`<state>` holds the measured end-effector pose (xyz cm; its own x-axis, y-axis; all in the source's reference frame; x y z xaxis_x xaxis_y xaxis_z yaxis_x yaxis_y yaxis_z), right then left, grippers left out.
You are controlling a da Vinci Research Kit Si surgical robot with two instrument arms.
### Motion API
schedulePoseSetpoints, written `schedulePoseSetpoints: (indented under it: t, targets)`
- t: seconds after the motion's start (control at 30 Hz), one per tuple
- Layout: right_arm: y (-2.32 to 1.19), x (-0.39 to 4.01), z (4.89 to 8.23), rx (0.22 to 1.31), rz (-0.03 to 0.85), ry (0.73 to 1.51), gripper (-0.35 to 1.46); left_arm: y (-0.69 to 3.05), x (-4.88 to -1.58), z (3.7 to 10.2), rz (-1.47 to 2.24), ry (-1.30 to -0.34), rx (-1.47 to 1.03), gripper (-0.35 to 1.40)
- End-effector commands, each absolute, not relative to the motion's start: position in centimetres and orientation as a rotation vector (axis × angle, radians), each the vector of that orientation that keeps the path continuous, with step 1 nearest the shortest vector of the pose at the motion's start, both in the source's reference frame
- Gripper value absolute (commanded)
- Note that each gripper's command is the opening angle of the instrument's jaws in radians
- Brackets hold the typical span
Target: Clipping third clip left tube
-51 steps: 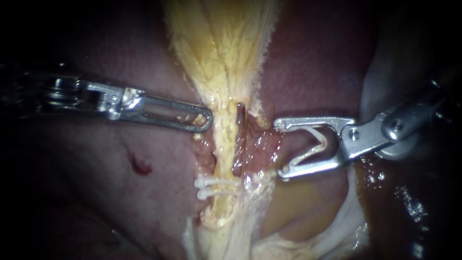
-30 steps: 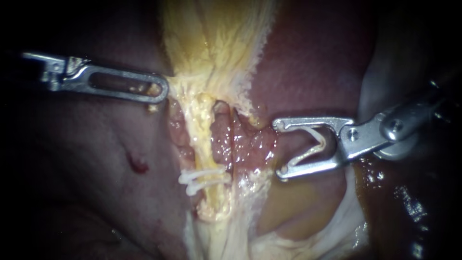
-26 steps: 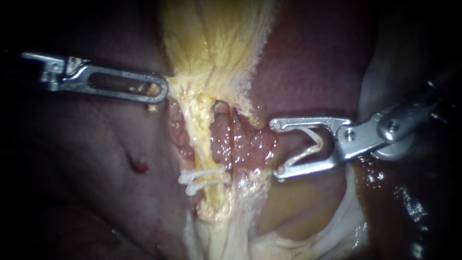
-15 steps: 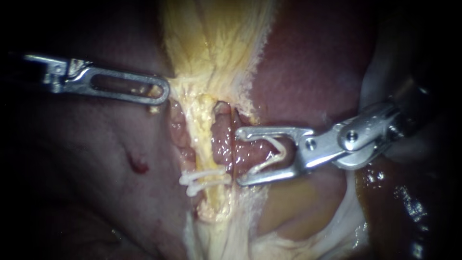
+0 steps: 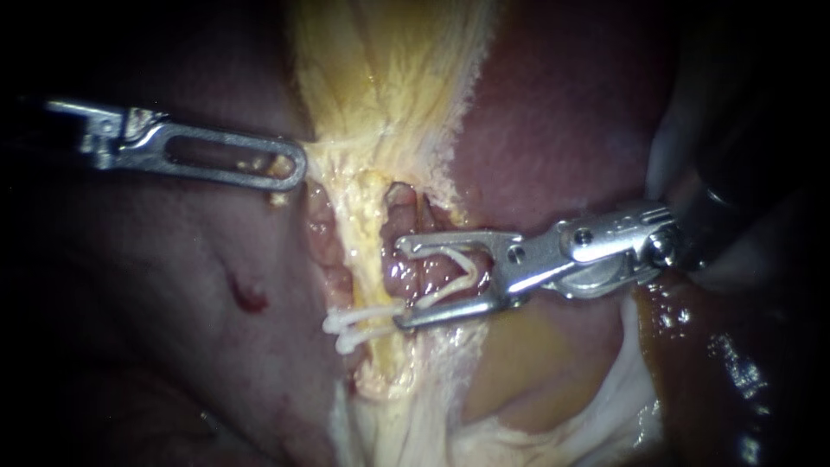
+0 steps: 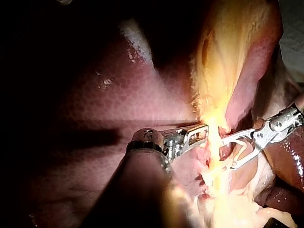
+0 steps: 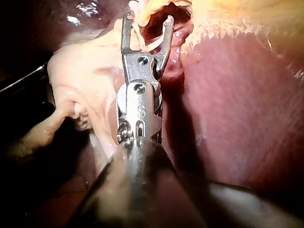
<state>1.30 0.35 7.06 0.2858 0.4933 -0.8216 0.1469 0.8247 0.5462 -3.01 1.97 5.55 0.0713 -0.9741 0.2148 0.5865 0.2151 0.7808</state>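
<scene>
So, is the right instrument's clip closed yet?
No: the clip in the right instrument shows as an open V, its arms wide apart.

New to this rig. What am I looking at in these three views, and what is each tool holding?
It is a surgical robot working on a pig's liver on a bench. The wide picture comes from the endoscope. The other two come from a camera on each arm, looking along its own instrument. The left instrument, entering from the left, has its jaws shut on the yellowish tissue, holding it taut. The right instrument carries an open white clip between jaws that stand wide apart, in front of pink tissue. Beside its lower jaw, two white clips already sit across a yellow tube.
</scene>
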Motion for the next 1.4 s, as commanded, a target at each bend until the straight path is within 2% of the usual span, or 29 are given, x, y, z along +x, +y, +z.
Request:
schedulePoseSetpoints:
  t: [0.03,0.4,0.97,1.17,1.4]
  targets:
    - [0.36,1.30,7.11,0.604,0.257,1.278,0.50,1.97,-3.01,5.55,-1.278,-0.836,0.582,-0.35]
    - [0.37,1.29,7.34,0.649,0.290,1.269,0.50,1.97,-3.00,5.55,-1.278,-0.836,0.582,-0.35]
    - [0.20,1.92,7.19,0.775,0.306,1.361,0.50,1.97,-3.01,5.55,-1.278,-0.836,0.581,-0.35]
    - [0.15,2.11,7.14,0.842,0.315,1.437,0.50,1.98,-3.02,5.55,-1.279,-0.836,0.581,-0.35]
    - [0.10,2.24,7.07,0.936,0.326,1.479,0.50,1.98,-3.03,5.55,-1.279,-0.836,0.581,-0.35]
